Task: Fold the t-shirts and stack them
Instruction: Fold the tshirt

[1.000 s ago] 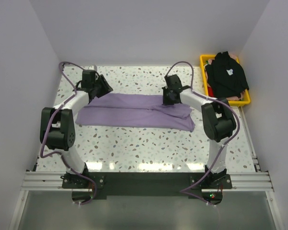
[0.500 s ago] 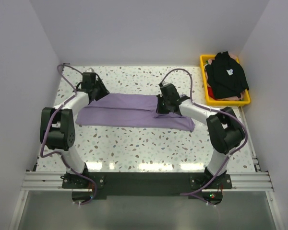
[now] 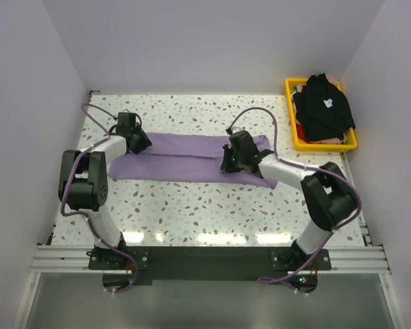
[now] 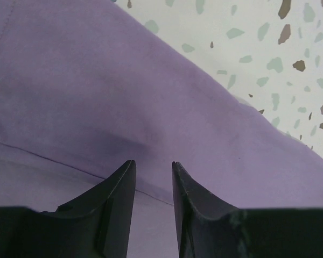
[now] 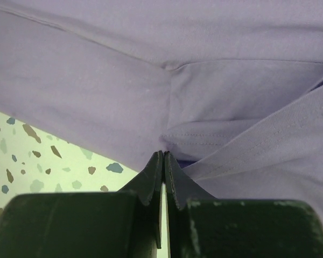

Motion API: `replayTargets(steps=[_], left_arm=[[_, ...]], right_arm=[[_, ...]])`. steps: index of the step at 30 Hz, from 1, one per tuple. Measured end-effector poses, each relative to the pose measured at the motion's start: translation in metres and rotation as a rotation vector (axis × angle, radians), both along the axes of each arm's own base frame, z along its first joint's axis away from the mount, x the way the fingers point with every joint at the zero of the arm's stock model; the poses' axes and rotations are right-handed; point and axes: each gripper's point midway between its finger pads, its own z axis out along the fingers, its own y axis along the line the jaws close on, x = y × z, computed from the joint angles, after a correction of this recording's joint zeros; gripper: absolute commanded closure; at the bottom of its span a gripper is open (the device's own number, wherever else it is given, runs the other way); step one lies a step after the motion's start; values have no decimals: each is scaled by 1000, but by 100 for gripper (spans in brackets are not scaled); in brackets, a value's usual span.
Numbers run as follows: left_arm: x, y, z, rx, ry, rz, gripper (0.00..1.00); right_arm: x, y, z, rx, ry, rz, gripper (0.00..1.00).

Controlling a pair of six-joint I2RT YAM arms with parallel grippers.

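The lavender t-shirt [image 3: 178, 159] lies flat on the speckled table [image 3: 192, 212], already narrowed into a band with its long axis running left to right across the work area. The left gripper [image 4: 153, 169] stands over the band's left far corner, fingers partly apart. Cloth lies just ahead of and under the tips, and nothing is seen pinched. The right gripper [image 5: 162, 157] sits at the near edge, right of centre, with its fingers closed tight and the tips against a hem. Whether fabric is caught between them cannot be told. Judgement: the next fold runs crosswise, one end over the other, and each arm is nearest its own end. At the far right, well apart, the yellow basket [image 3: 325, 146] holds the black t-shirt [image 3: 322, 110] heaped above its rim, with other coloured cloth beneath.
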Motion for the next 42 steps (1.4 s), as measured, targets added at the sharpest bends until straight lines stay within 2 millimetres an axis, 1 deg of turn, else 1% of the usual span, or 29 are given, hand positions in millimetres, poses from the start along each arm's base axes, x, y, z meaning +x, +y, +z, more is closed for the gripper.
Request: replayTargets(steps=[5, 6, 11, 12, 13, 14, 15, 17, 18, 19, 21, 24, 25, 27, 29, 31, 32, 33, 35, 36, 38, 42], left_arm=[[-7, 7, -9, 10, 24, 28, 67], [-8, 9, -11, 12, 28, 32, 67], [-11, 14, -14, 7, 38, 58, 74], [-10, 16, -14, 7, 37, 64, 75], [-10, 18, -14, 6, 36, 68, 76], [-10, 20, -14, 6, 36, 73, 76], [-10, 22, -14, 6, 37, 76, 76], [-9, 24, -14, 6, 36, 82, 77], [-9, 25, -14, 6, 36, 85, 77], [-9, 26, -14, 6, 36, 86, 77], [-9, 26, -14, 6, 36, 86, 76], [-9, 24, -13, 0, 32, 71, 69], [-9, 21, -11, -4, 28, 58, 66], [-8, 16, -7, -10, 16, 30, 63], [-6, 1, 2, -21, -5, -18, 59], [-2, -20, 14, -32, -40, -83, 55], [-1, -33, 21, -40, -58, -120, 55], [0, -45, 27, -47, -71, -154, 54], [0, -77, 39, -62, -105, -241, 52], [-1, -93, 44, -72, -120, -286, 51], [-6, -120, 50, -93, -139, -360, 49], [-27, -176, 53, -137, -152, -519, 44]], right_arm=[[-5, -3, 8, 30, -33, -7, 100], [-6, -4, 9, 35, -35, -9, 94], [-9, -5, 7, 38, -37, -11, 87], [-9, -5, 6, 38, -35, -12, 82], [-9, -5, 7, 39, -36, -12, 79], [-9, -6, 8, 41, -39, -12, 76], [-9, -6, 10, 43, -45, -12, 71], [-8, -6, 16, 48, -60, -14, 68], [-8, -6, 21, 53, -70, -16, 64], [-7, -7, 25, 56, -79, -20, 62], [-5, -10, 31, 50, -101, -32, 58], [0, -22, 37, 2, -112, -71, 56], [5, -26, 40, -16, -115, -86, 56], [20, -37, 51, -36, -120, -126, 56], [45, -51, 64, -40, -140, -180, 56], [70, -69, 71, -40, -158, -239, 56], [84, -83, 71, -53, -154, -275, 56], [92, -91, 70, -63, -150, -295, 55], [108, -110, 60, -101, -129, -338, 55], [113, -115, 52, -121, -110, -346, 54], [116, -119, 33, -161, -68, -348, 52], [107, -120, -1, -224, 17, -323, 52]])
